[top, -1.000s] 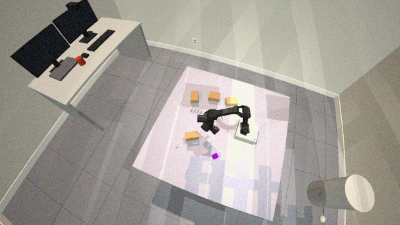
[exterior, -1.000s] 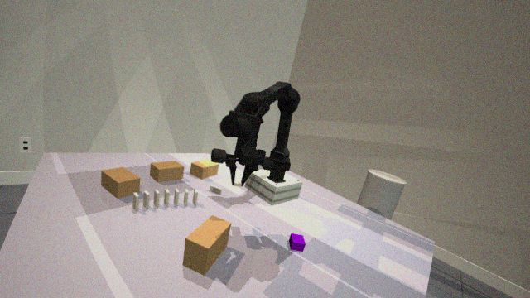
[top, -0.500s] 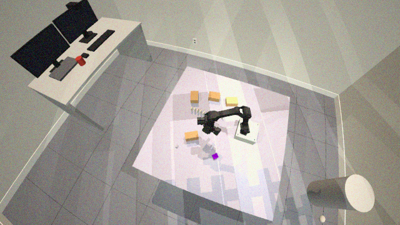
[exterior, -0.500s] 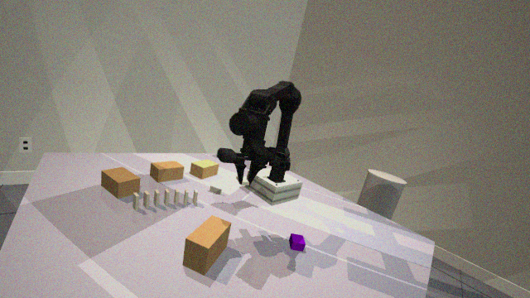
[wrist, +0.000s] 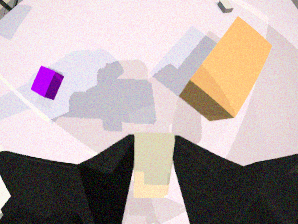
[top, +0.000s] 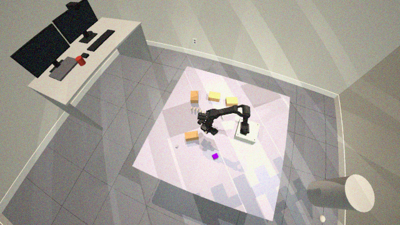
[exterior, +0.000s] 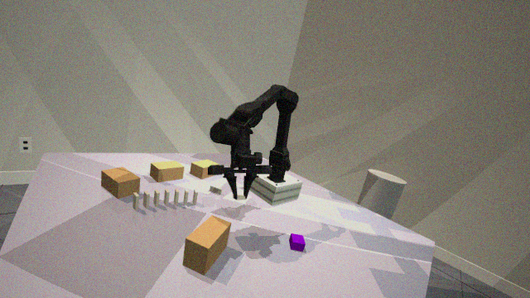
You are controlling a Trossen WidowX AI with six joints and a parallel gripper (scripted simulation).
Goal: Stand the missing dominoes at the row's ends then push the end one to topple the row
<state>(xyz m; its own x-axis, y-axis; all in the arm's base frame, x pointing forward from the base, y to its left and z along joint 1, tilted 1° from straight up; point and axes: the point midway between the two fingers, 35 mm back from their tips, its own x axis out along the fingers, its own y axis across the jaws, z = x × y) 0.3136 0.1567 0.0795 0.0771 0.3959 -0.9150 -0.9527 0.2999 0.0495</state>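
- Carrying a pale domino (wrist: 153, 165) clamped between its fingers, the gripper (exterior: 240, 191) hangs well above the tabletop (exterior: 103, 232), out over its middle.
- The standing row of dominoes (exterior: 165, 199) runs along the far-left part of the tabletop, beside an orange box (exterior: 120, 182); another domino (exterior: 215, 189) lies flat just past its near end.
- Judged step: bringing a missing piece to the row's end.
- Next calls for setting it upright at matching spacing, clear of the standing ones, then releasing.
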